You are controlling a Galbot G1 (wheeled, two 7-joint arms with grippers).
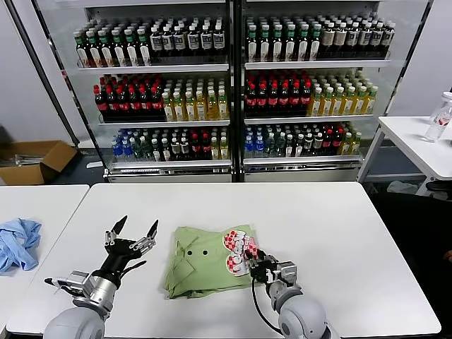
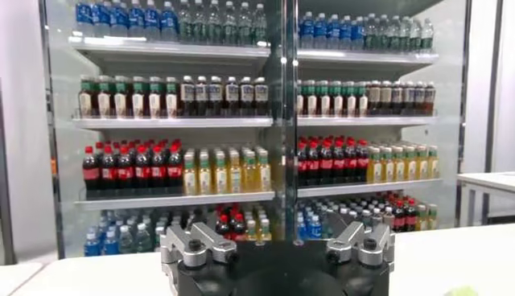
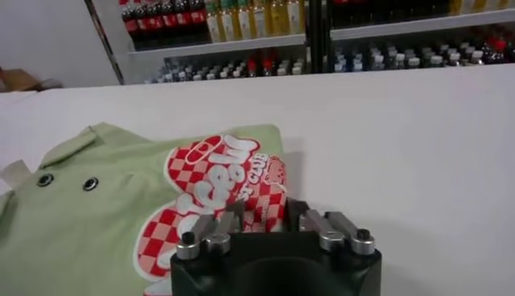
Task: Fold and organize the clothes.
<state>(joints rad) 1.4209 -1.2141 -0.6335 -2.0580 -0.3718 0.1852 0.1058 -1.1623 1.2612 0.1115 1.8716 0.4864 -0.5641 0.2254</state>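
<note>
The light green polo shirt (image 1: 205, 260) lies folded in the middle of the white table (image 1: 318, 226), its dark buttons and red-and-white graphic (image 1: 239, 251) facing up. My right gripper (image 1: 256, 265) lies low at the shirt's right edge. In the right wrist view (image 3: 264, 212) its fingers (image 3: 233, 215) are closing in on the graphic edge of the shirt (image 3: 121, 217), with fabric between them. My left gripper (image 1: 132, 230) is open and empty. It is raised left of the shirt with its fingers pointing forward. The left wrist view (image 2: 278, 245) shows mostly the cooler.
A light blue cloth (image 1: 18, 244) lies on the neighbouring table at the left. A glass-door drinks cooler (image 1: 233, 85) stands behind the table. A second white table with a bottle (image 1: 439, 116) is at the right. A cardboard box (image 1: 35, 161) sits on the floor at the far left.
</note>
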